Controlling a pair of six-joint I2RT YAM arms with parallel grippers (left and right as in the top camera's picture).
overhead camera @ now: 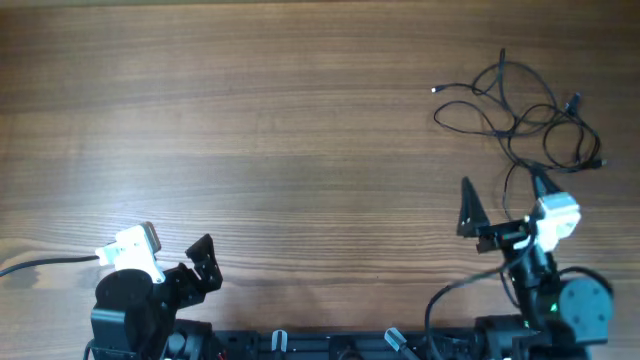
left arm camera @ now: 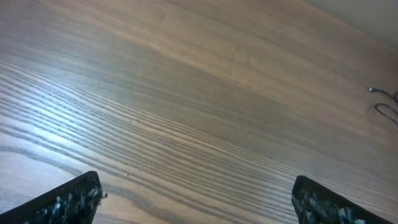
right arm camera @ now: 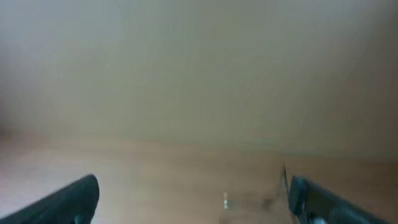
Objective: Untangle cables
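The cables (overhead camera: 520,115) lie as a loose tangle of thin black wires with small plug ends at the far right of the wooden table. My right gripper (overhead camera: 502,205) is open and empty, just in front of the tangle, its fingers pointing toward it. The blurred right wrist view shows a small light plug end (right arm camera: 225,200) and a faint wire between the fingertips (right arm camera: 193,199). My left gripper (overhead camera: 203,262) is open and empty at the front left, far from the cables. A bit of wire (left arm camera: 384,102) shows at the right edge of the left wrist view.
The wooden table (overhead camera: 250,120) fills the view. A thicker black arm cable (overhead camera: 40,263) runs off the left edge by the left arm base. Both arm bases stand along the front edge.
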